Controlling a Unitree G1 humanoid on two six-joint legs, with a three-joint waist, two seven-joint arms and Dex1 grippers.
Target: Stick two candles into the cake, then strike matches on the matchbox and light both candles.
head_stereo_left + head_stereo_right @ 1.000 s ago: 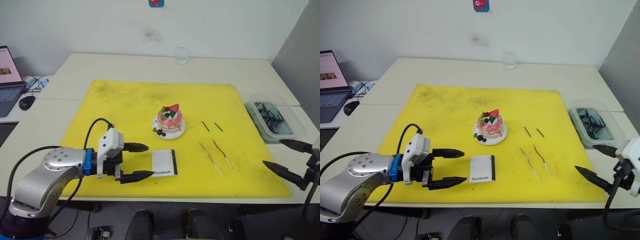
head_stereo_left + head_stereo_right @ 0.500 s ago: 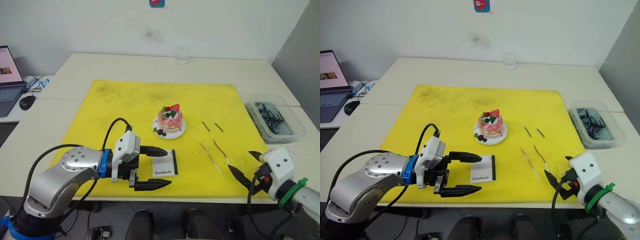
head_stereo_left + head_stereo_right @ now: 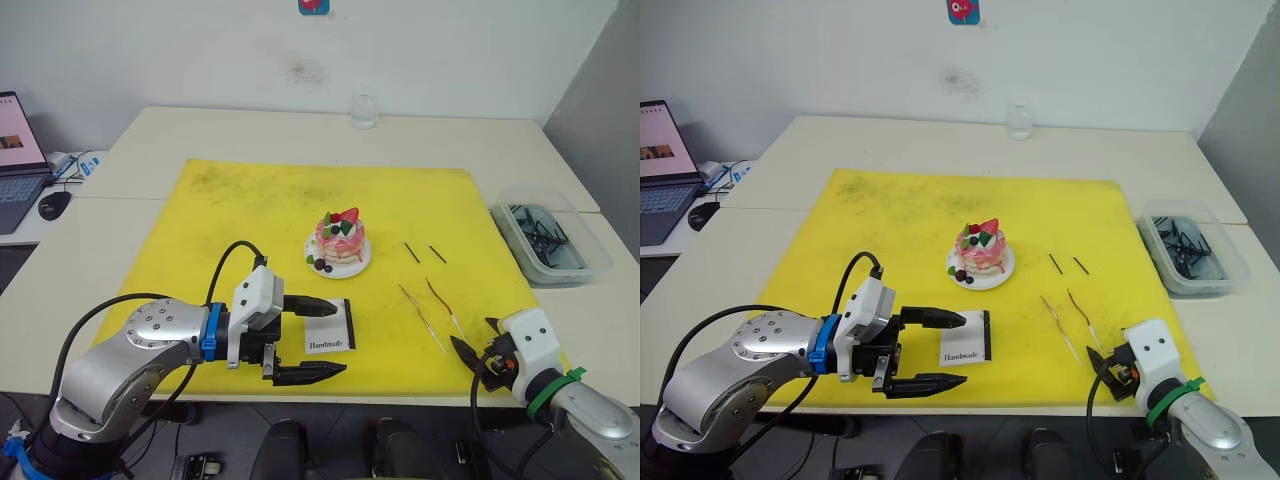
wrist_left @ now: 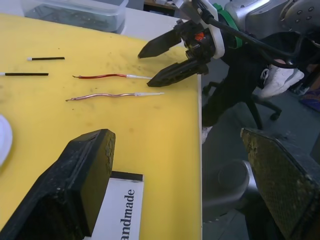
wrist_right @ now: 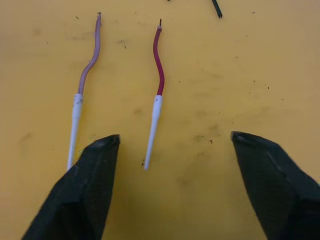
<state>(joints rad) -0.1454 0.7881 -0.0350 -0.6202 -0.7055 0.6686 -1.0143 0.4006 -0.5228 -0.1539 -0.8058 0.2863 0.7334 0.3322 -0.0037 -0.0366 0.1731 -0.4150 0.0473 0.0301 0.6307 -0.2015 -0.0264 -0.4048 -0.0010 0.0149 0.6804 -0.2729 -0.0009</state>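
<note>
So the right gripper (image 5: 167, 185) sits wide open at the pale ends of the candles (image 5: 157, 95). Left gripper (image 3: 318, 338) is spread open too, raised beside the matchbox (image 3: 328, 327)

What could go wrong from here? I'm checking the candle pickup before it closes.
The two candles lie close side by side, so the open right gripper could nudge the greyish one while closing on the red. They are thin and flat on the mat, so the fingers may slip over them.

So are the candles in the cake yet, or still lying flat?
Still flat: both candles lie on the yellow mat, apart from the cake.
</note>
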